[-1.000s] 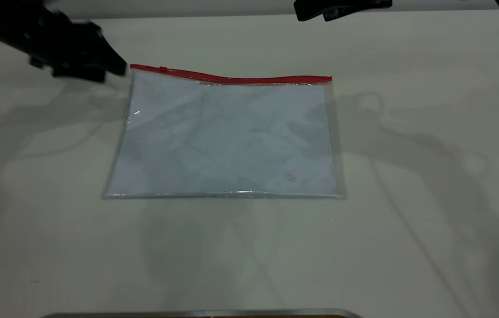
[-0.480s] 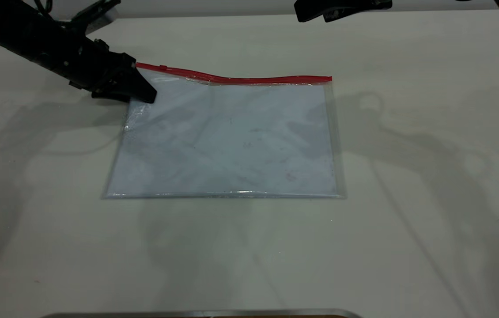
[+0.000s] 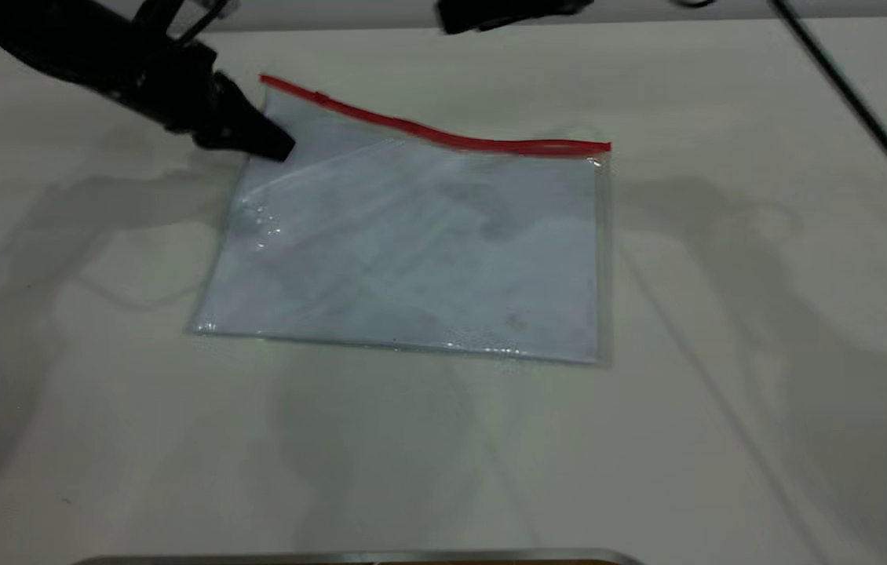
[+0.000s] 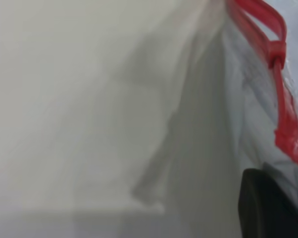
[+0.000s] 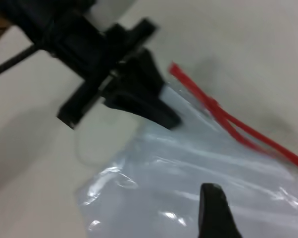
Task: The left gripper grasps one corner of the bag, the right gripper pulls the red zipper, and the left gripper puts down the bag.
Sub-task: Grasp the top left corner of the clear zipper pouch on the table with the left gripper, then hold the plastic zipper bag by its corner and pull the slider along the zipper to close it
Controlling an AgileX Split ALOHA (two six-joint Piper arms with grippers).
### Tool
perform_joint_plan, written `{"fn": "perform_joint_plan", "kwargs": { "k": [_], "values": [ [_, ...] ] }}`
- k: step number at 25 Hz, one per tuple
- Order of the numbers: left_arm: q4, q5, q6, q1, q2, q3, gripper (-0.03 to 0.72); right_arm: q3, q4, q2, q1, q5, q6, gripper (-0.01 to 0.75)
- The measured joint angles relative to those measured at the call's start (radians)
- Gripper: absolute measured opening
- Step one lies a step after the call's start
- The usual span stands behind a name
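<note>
The bag (image 3: pixel 412 243), a clear pouch with a pale sheet inside, lies on the white table with its far-left part raised. The red zipper (image 3: pixel 443 137) runs along its far edge, and the slider tab (image 3: pixel 322 98) sits near the left end. My left gripper (image 3: pixel 275 145) is shut on the bag just below the lifted corner (image 3: pixel 267 86). The left wrist view shows the zipper (image 4: pixel 287 124), the tab (image 4: pixel 276 49) and one finger (image 4: pixel 268 208). My right gripper (image 3: pixel 490 12) hovers beyond the far edge, open and empty. Its view shows the left gripper (image 5: pixel 154 106), the bag (image 5: pixel 198 163) and the zipper (image 5: pixel 228 121).
A black cable (image 3: pixel 859 110) slants across the table's far right. A metal edge (image 3: pixel 357 557) runs along the near side of the table. Bare white tabletop (image 3: pixel 726 439) surrounds the bag on all sides.
My left gripper closed on the bag below its far-left corner, raising that end of the zipper. The bag shifted slightly. My right gripper moved left along the far edge.
</note>
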Motion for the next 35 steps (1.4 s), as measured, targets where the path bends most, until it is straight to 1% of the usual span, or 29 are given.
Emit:
{"fn": "perform_joint_plan", "kwargs": {
  "k": [3,6,8,15,22,25,31,35],
  "values": [
    [-0.02,0.007,0.138,-0.026,-0.024,0.0,0.053,-0.127,0.012,0.099,0.032,0.047,-0.006,0.475],
    [-0.056,0.007,0.219,-0.051,-0.035,0.0,0.053,-0.229,0.014,0.175,0.061,0.055,-0.007,0.475],
    [-0.069,0.008,0.257,-0.061,-0.04,0.0,0.053,-0.267,0.017,0.205,0.072,0.059,-0.003,0.475],
    [-0.074,0.017,0.276,-0.065,-0.041,0.0,0.053,-0.311,0.046,0.251,0.077,0.043,0.003,0.475],
    [-0.074,0.027,0.279,-0.065,-0.041,0.0,0.053,-0.321,0.061,0.273,0.077,0.034,0.003,0.472],
    [-0.074,0.027,0.279,-0.065,-0.041,0.0,0.053,-0.321,0.07,0.273,0.077,0.02,0.003,0.442],
    [-0.076,0.027,0.279,-0.065,-0.041,0.0,0.053,-0.321,0.072,0.273,0.077,-0.001,0.003,0.313],
    [-0.089,0.027,0.279,-0.065,-0.041,0.0,0.054,-0.321,0.058,0.273,0.077,-0.001,0.003,0.265]
  ]
}}
